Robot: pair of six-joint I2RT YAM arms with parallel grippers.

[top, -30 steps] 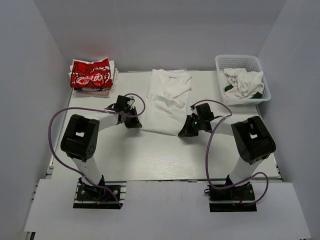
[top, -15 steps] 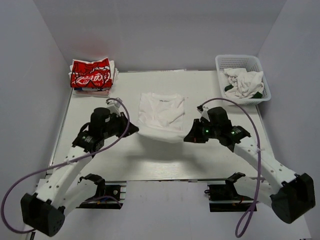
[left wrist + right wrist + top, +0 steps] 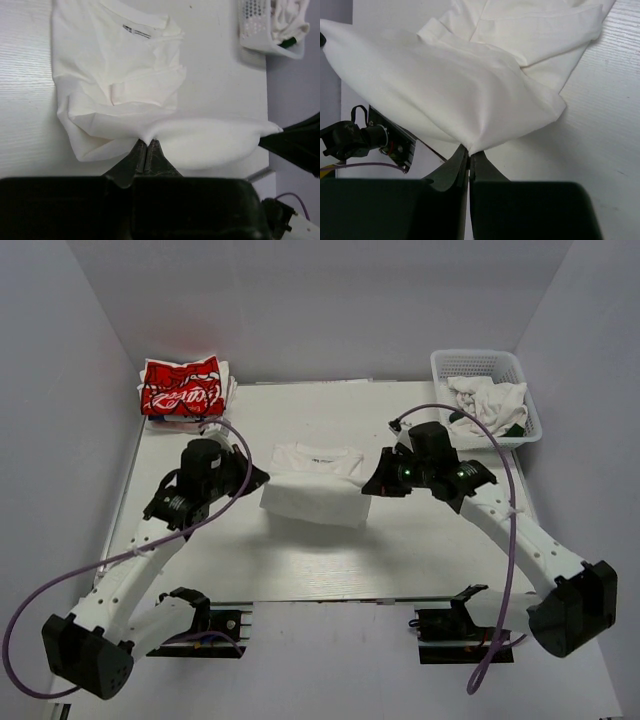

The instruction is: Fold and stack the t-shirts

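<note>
So, left gripper (image 3: 262,478) and right gripper (image 3: 368,487) are both pinched tight on the raised hem corners of the soft white cloth t-shirt (image 3: 315,498).

Centre of table (image 3: 330,560) taken by white t-shirt (image 3: 318,465). Its near hem was lifted and stretched between left gripper (image 3: 264,478) and right gripper (image 3: 367,487), both pinched on cloth. Taut span barred direct crossing between arms. Bare tabletop lay open on near side of shirt, with narrower strips at either side past forearms. Far left corner blocked by folded stack topped with red t-shirt (image 3: 181,387). Far right corner blocked by basket (image 3: 440,380) of crumpled cloth. Purple cables (image 3: 440,407) looped above both wrists. Walls closed in left, right and back.
</note>
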